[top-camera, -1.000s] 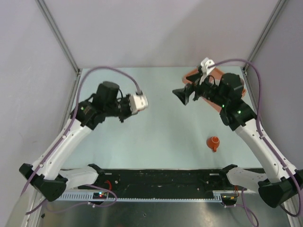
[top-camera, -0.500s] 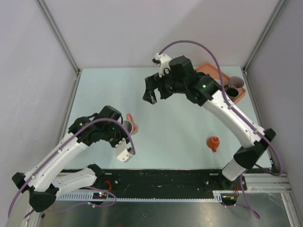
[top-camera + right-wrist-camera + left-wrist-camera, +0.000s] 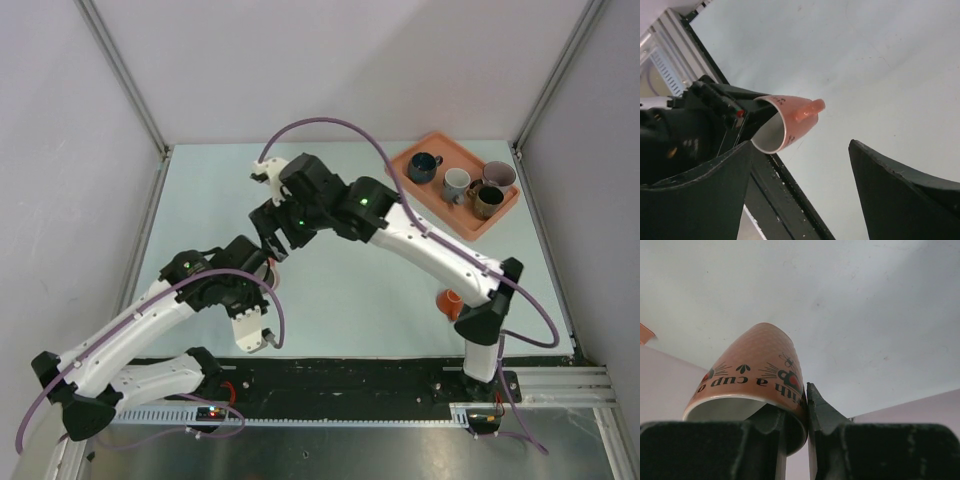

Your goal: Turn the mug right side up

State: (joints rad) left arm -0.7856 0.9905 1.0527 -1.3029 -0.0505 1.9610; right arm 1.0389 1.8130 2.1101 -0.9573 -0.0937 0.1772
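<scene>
A pink mug (image 3: 752, 372) with dark lettering is held off the table, tilted, its mouth towards the left wrist camera. My left gripper (image 3: 797, 407) is shut on its rim, one finger inside and one outside. In the right wrist view the mug (image 3: 790, 125) shows with its handle pointing up. In the top view only a sliver of the mug (image 3: 274, 262) shows at my left gripper (image 3: 262, 270). My right gripper (image 3: 800, 144) is open and empty just above the mug, and it reaches across to the left in the top view (image 3: 272, 232).
An orange tray (image 3: 428, 189) at the back right holds several mugs. A small orange mug (image 3: 450, 299) stands on the table at the front right, partly behind the right arm. The right arm spans the table's middle.
My right arm has swung from the tray side across to the left, over the mug. My left arm dropped towards the front with the mug and has since shifted little.
</scene>
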